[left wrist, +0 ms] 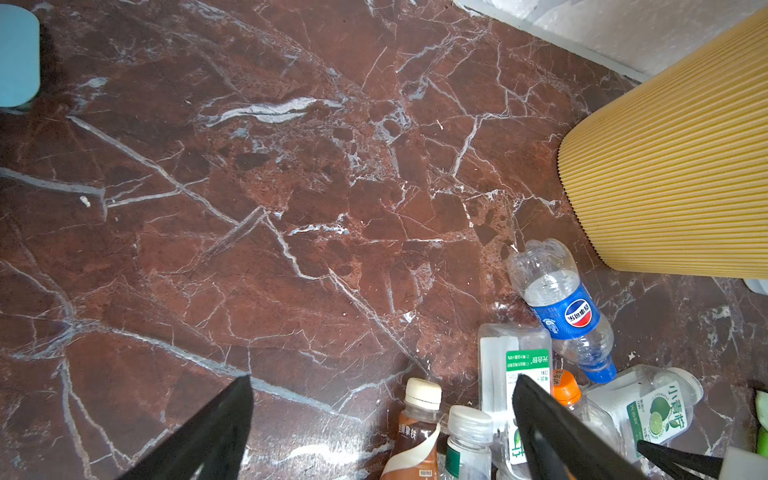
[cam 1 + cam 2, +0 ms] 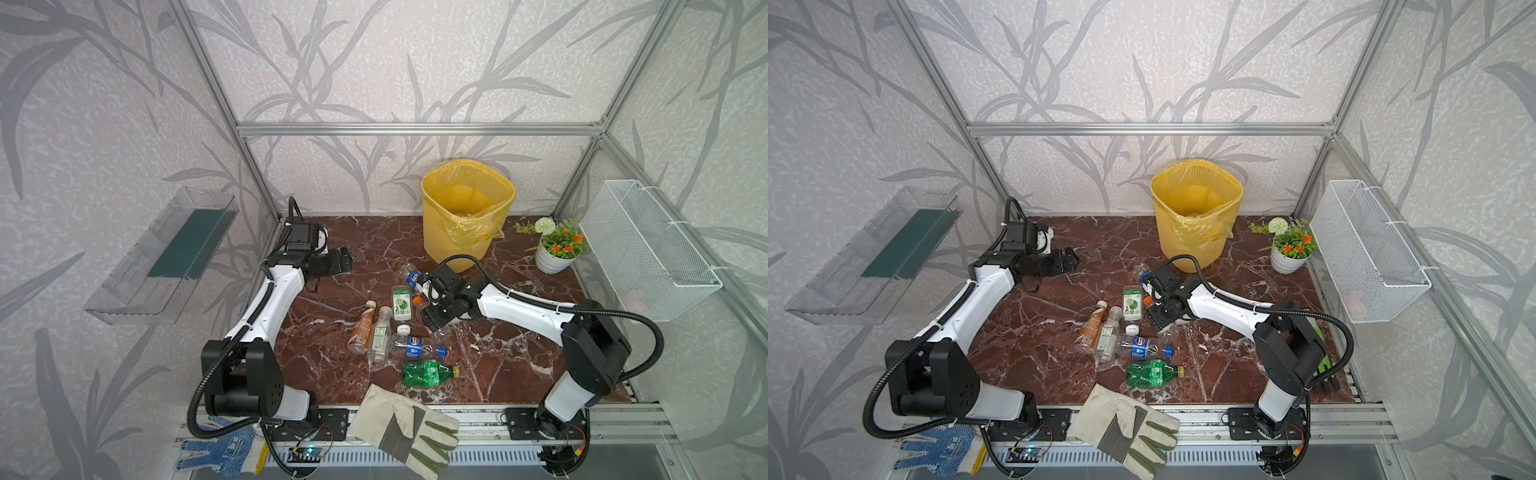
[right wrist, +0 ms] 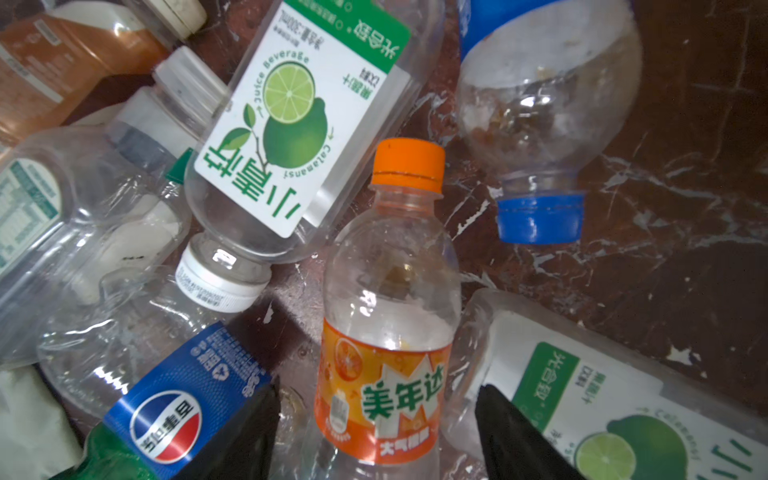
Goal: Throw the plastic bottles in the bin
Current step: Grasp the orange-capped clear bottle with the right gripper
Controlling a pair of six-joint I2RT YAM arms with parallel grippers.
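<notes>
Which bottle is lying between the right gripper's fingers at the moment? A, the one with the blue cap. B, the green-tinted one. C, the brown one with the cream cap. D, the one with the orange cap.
D: in the right wrist view the orange-capped bottle lies between the open jaws of the right gripper, with a gap on each side.

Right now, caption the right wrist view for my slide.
Right claw open astride the orange-capped bottle, other bottles crowded around on the marble table.
</notes>
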